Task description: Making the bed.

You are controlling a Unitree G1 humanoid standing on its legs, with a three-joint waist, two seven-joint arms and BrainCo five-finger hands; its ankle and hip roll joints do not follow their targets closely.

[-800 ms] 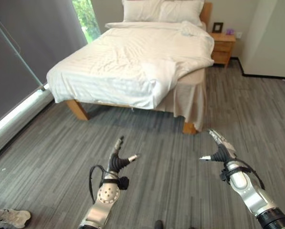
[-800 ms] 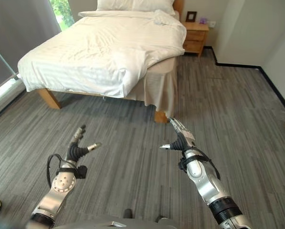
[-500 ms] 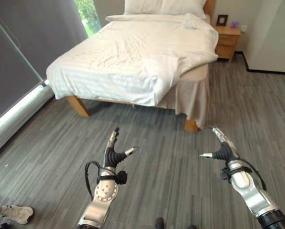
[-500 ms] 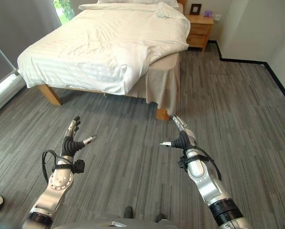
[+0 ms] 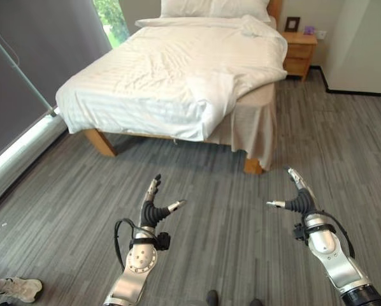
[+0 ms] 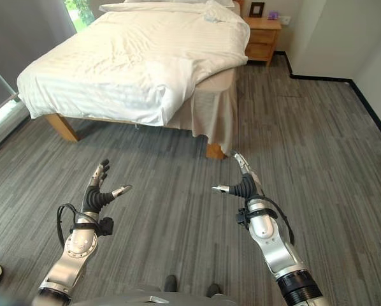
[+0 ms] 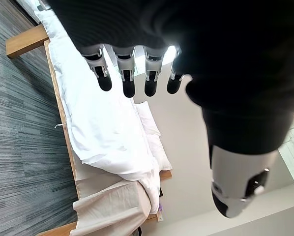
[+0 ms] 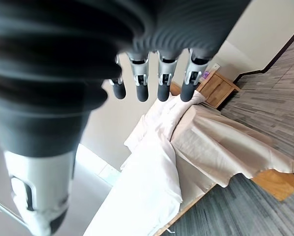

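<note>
A bed point(image 5: 178, 76) with a rumpled white duvet point(image 5: 158, 83) stands ahead of me on wooden legs. The duvet lies skewed, one corner folded back near the foot so the beige bed skirt point(image 5: 257, 131) shows. White pillows point(image 5: 213, 7) lie at the head. My left hand point(image 5: 153, 207) is held over the floor, well short of the bed, fingers straight and holding nothing. My right hand point(image 5: 299, 197) is raised likewise to the right, open and empty. Both wrist views look past straight fingers point(image 7: 128, 81) toward the duvet point(image 8: 152, 196).
A wooden nightstand point(image 5: 299, 54) with a small dark frame stands right of the bed head. A grey curtain point(image 5: 31, 83) and window run along the left wall. A person's shoe point(image 5: 18, 290) shows at the lower left. Grey plank floor point(image 5: 222, 204) lies between me and the bed.
The whole picture has shifted a little, so the camera has moved. Both hands stay open over the floor in much the same pose.
</note>
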